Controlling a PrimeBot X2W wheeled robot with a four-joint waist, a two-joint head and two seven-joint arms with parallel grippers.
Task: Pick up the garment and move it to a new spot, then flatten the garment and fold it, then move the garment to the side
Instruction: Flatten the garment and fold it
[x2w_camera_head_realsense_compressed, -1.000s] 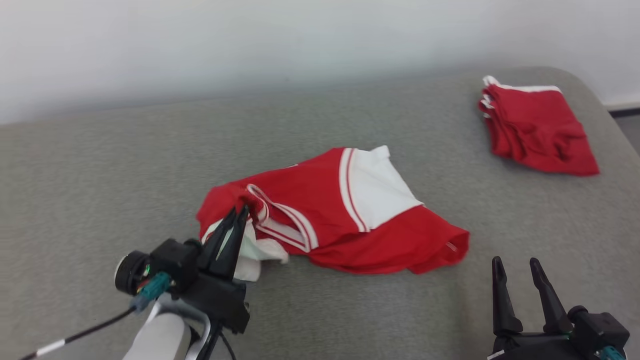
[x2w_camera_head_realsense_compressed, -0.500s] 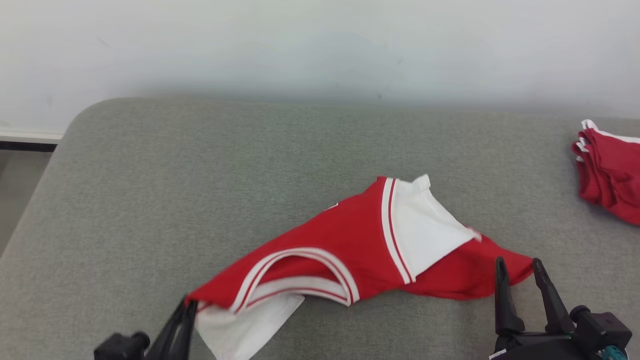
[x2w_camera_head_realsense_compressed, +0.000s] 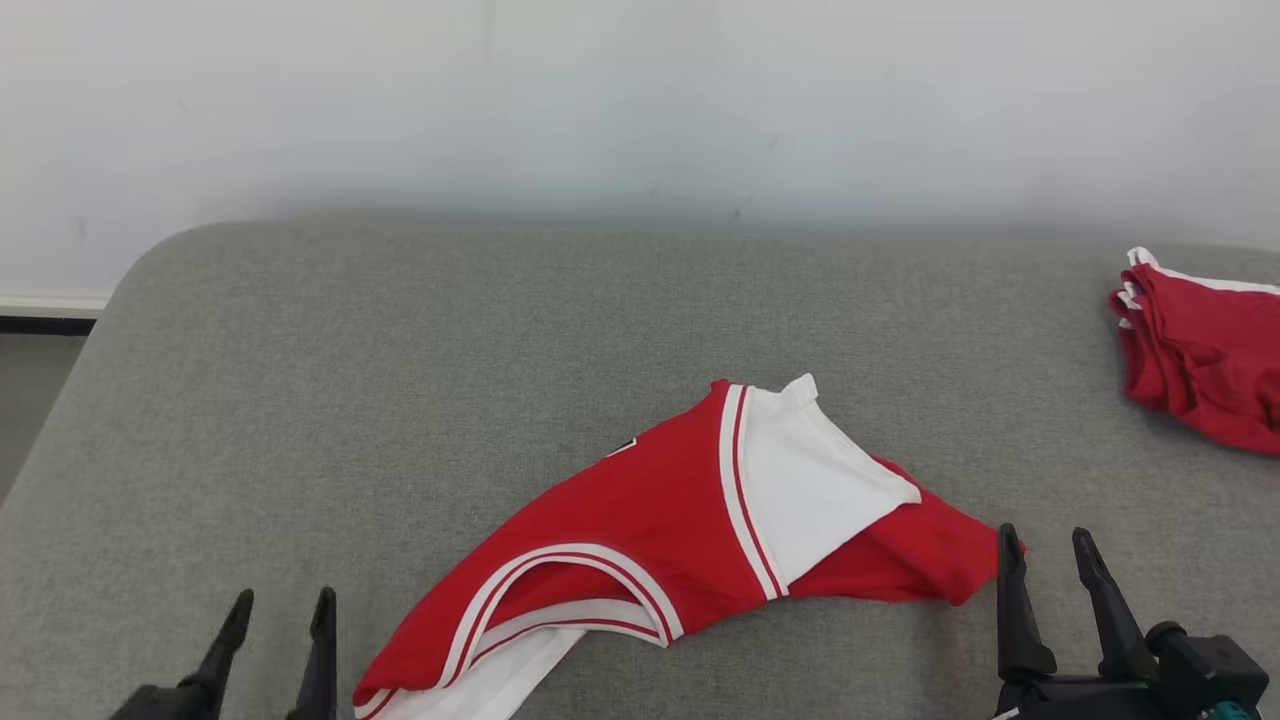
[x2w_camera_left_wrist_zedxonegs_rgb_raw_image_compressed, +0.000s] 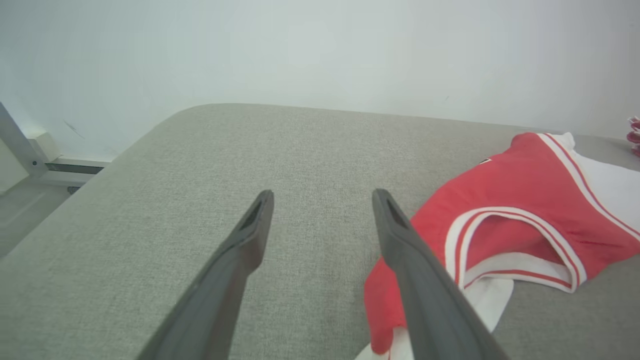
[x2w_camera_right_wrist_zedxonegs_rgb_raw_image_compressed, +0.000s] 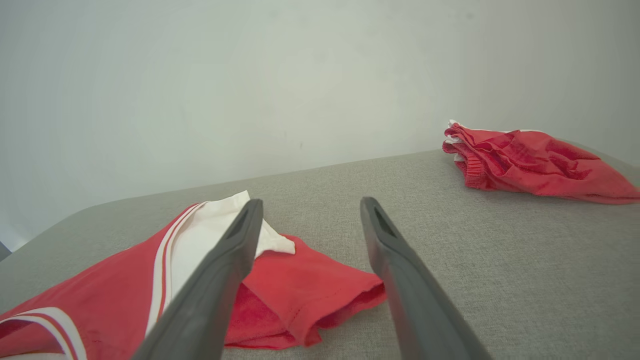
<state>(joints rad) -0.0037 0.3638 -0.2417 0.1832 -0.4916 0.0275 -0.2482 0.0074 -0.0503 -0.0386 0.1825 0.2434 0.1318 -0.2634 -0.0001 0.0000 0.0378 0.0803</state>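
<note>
A red garment (x2w_camera_head_realsense_compressed: 640, 520), slack and unfolded, on the grey padded surface (x2w_camera_head_realsense_compressed: 400, 350). Spread on a slant from the near left edge up toward the middle, then down to a bunched red end at the right. Crossed near the top by a white panel, bordered with a white-and-red stripe. Lower left: a curved opening (neck or armhole, hard to say) trimmed in the same stripes, with white cloth spilling out beneath. Rumpled throughout, with one small dark mark on the upper edge, too small to read.

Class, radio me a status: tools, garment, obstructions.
Left tool open, empty. Right tool open, empty. Garment lies crumpled between them. Red pile far right, apart.
</note>
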